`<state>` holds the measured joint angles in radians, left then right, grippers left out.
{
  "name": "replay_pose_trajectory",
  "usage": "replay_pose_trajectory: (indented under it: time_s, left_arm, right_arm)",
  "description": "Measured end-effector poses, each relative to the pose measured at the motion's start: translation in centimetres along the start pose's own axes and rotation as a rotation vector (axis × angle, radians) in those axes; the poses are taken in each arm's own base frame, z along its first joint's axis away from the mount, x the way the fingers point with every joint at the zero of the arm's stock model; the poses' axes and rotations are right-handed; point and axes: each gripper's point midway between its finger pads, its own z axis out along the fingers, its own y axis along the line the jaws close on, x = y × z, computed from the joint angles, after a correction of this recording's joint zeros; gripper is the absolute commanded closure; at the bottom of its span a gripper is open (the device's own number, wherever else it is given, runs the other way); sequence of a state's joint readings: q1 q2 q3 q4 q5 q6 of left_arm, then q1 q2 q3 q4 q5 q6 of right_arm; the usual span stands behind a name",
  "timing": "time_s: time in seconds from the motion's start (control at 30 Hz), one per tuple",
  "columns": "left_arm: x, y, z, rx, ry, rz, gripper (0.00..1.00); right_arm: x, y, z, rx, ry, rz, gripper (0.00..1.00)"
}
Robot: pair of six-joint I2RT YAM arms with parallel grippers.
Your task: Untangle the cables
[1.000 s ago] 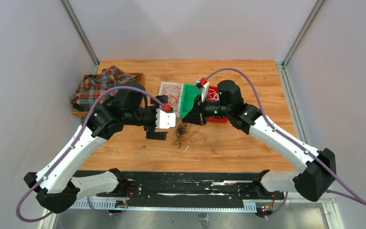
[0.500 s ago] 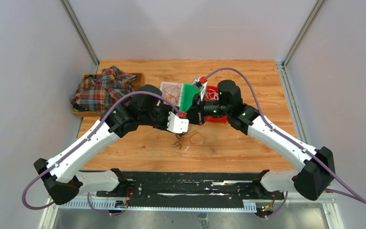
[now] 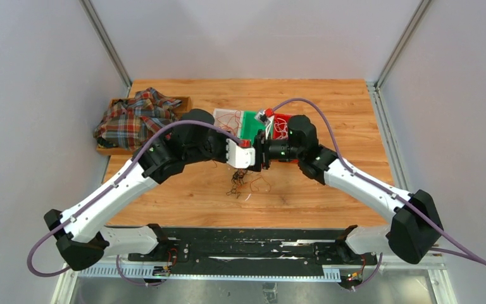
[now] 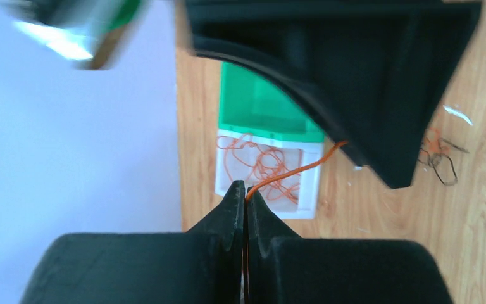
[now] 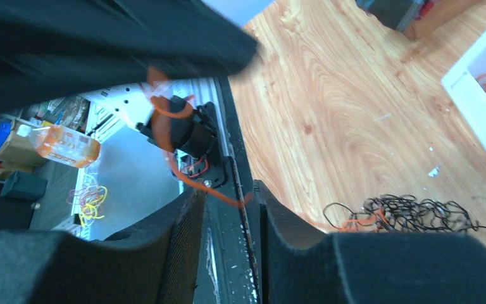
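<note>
While the left gripper (image 4: 245, 193) stands with its jaws pressed together on a thin orange cable (image 4: 291, 168), that strand runs almost straight from the fingertips toward the right arm, above the table (image 3: 164, 190).

Risk one: the hold is at the very tips, so a hard pull could let the wire slip out, or stretch it.

Below and between the two grippers, the rest of the cables lie loose on the wood, toward the near side. They form a dark knot (image 5: 411, 212) with orange threaded through it.

Risk two: nothing pins that knot, so lifting the strand is likely to drag the whole clump up and tighten it rather than free one wire.

To the right, the right gripper (image 5: 228, 190) has its jaws apart, with the orange cable crossing the gap unclamped. If it closes off-line it may miss, or catch a second loop.

Risk three: the two grippers sit nearly touching in the top view — any careless sideways move could knock them together.

Behind them the white bin (image 4: 291, 211) holds more orange wire, which a swinging strand could snag.
</note>
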<state>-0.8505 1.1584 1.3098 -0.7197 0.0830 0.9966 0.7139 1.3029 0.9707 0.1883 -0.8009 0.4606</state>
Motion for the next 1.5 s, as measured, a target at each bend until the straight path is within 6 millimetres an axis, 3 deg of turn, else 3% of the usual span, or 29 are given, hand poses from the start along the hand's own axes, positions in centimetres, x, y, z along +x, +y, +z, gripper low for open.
replay_pose_trajectory:
  time_s: [0.17, 0.3, 0.5, 0.67, 0.9, 1.03, 1.27, 1.5]
  left_arm:
    - [-2.8, 4.2, -2.7, -0.129, -0.071, -0.099, 1.00]
    - [-5.4, 7.0, -5.4, -0.202, -0.157, -0.164, 1.00]
    - [-8.4, 10.0, -8.3, -0.268, -0.255, -0.207, 1.00]
    - [-10.4, 12.3, -10.6, -0.316, -0.320, -0.224, 1.00]
    - [-14.2, 17.8, -16.9, -0.491, -0.454, -0.203, 1.00]
    - [-15.7, 19.9, -20.3, -0.586, -0.525, -0.187, 1.00]
    - [-17.2, 22.7, -23.9, -0.738, -0.599, -0.142, 1.00]
    - [-18.3, 27.5, -28.7, -1.045, -0.639, -0.045, 1.00]
  right_arm:
    - [1.7, -1.8, 0.8, 0.035, -0.013, 0.019, 0.61]
    - [1.5, -2.4, 2.5, 0.039, -0.050, 0.003, 0.60]
    - [2.2, -3.0, 5.5, 0.053, -0.056, -0.007, 0.64]
    - [4.0, -4.5, 7.0, 0.087, -0.020, 0.021, 0.65]
    - [6.9, -6.2, 7.6, 0.141, 0.025, 0.052, 0.66]
    - [8.4, -7.2, 8.0, 0.169, 0.057, 0.074, 0.67]
    - [11.3, -9.1, 8.0, 0.236, 0.126, 0.125, 0.66]
    - [14.9, -10.5, 7.5, 0.302, 0.198, 0.166, 0.62]
